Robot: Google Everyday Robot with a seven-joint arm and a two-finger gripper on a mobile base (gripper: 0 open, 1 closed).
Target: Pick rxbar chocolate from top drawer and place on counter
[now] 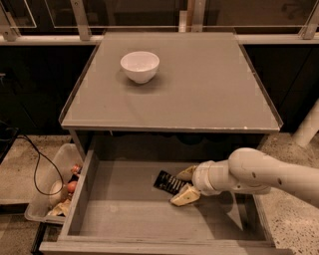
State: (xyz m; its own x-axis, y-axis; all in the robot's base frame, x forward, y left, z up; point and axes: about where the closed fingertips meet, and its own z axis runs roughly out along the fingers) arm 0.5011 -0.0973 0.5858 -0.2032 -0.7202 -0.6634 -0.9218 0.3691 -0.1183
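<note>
Drawer (124, 211) is pulled out below the table (209, 89). The bar (166, 181) lies flat on the drawer floor, near the middle and toward the back. The gripper (175, 189) is down in the drawer, reaching in from the right. Its fingers (185, 195) are apart, straddling the bar's right end; can't tell if they touch it. A white bowl (140, 65) sits upright on the table, back left. A clear bin (50, 172) of small items stands on the floor left of the drawer.

Speckled stone floor (286, 149), dark glass panels (134, 12)
</note>
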